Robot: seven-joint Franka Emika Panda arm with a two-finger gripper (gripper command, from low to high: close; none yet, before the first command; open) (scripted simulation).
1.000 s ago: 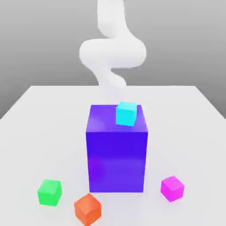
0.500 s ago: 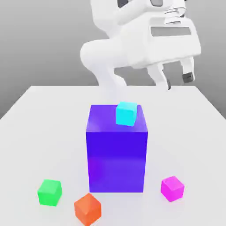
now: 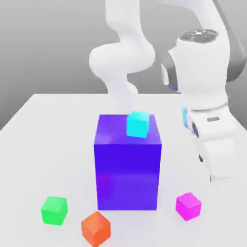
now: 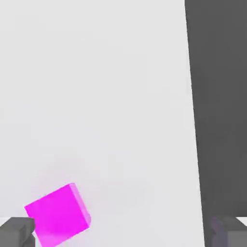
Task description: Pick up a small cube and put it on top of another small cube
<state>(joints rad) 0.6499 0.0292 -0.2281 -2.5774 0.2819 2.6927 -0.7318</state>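
Our gripper (image 4: 123, 232) hangs above the table (image 4: 111, 96), its 2 fingers wide apart with nothing held between them. Below our hand, nearer 1 fingertip (image 4: 17, 231) than the other, the magenta cube (image 4: 58, 215) sits on the table, turned at an angle to us. Well apart from our hand stands the big blue-purple block (image 3: 127, 176), with 1 cyan cube (image 3: 138, 124) on top. Farther from our hand than the magenta cube, we see 1 orange cube (image 3: 96, 229) and 1 green cube (image 3: 54, 210) on the table.
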